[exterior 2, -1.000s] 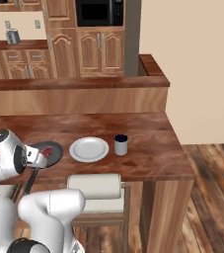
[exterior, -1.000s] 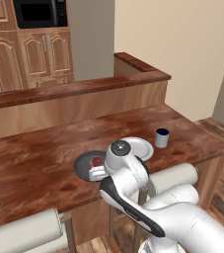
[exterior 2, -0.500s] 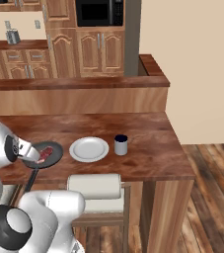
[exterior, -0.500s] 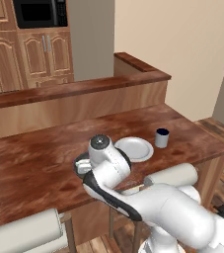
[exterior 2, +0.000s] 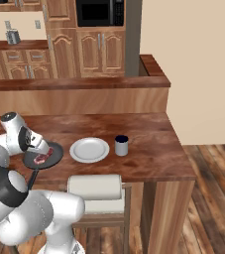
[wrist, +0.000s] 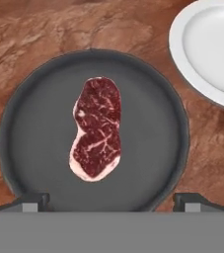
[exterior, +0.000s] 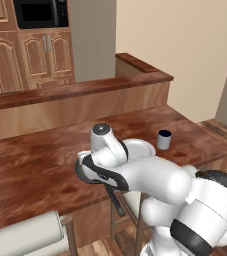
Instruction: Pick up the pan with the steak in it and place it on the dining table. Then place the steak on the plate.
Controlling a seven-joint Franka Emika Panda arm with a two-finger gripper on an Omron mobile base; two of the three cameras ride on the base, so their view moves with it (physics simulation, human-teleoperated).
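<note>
The dark pan (wrist: 39,148) rests on the dining table (exterior 2: 148,149), just left of the white plate (wrist: 209,49), and the two do not touch. In the middle of the pan lies the steak (wrist: 97,128), red with pale marbling. My gripper (wrist: 111,201) hovers over the pan, open, its fingertips (wrist: 32,201) wide apart above the near rim, holding nothing. From the right base the pan (exterior 2: 52,154), steak (exterior 2: 43,158) and plate (exterior 2: 89,150) sit in a row near the table's front edge. From the left base my arm hides most of the pan (exterior: 82,172); the handle (exterior: 116,200) juts past the table edge.
A small light grey cup (exterior 2: 121,145) stands right of the plate. A raised wooden ledge (exterior 2: 84,83) runs along the table's far side. Padded stools (exterior 2: 94,187) stand below the front edge. Kitchen cabinets and a microwave line the back wall.
My hand has swung left and settled above the pan, now hiding the steak in the left base view. Pan, steak, plate and cup have not moved. The jaws stayed open.
</note>
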